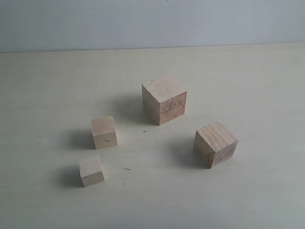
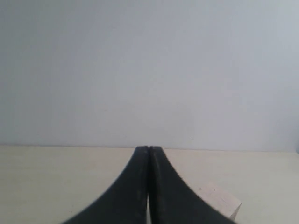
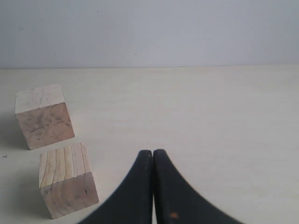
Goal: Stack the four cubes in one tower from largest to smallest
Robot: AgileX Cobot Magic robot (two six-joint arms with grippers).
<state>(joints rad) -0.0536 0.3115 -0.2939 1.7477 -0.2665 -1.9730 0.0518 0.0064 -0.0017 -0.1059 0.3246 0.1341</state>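
Observation:
Four light-wood cubes stand apart on the pale table [image 1: 248, 76]. The largest cube [image 1: 164, 99], mottled, is at the centre back, also in the right wrist view [image 3: 44, 116]. The second cube [image 1: 215, 143], striped on top, sits at the right, seen too from the right wrist [image 3: 67, 179]. A paler third cube [image 1: 104, 132] is left of centre, and the smallest cube [image 1: 91, 171] lies in front of it. My left gripper [image 2: 149, 148] is shut and empty, with a pale cube [image 2: 221, 201] partly hidden behind one finger. My right gripper [image 3: 153, 151] is shut and empty, beside the striped cube. Neither gripper shows in the exterior view.
A plain grey wall [image 1: 152, 21] rises behind the table's far edge. A few small dark marks [image 1: 144, 131] dot the tabletop between the cubes.

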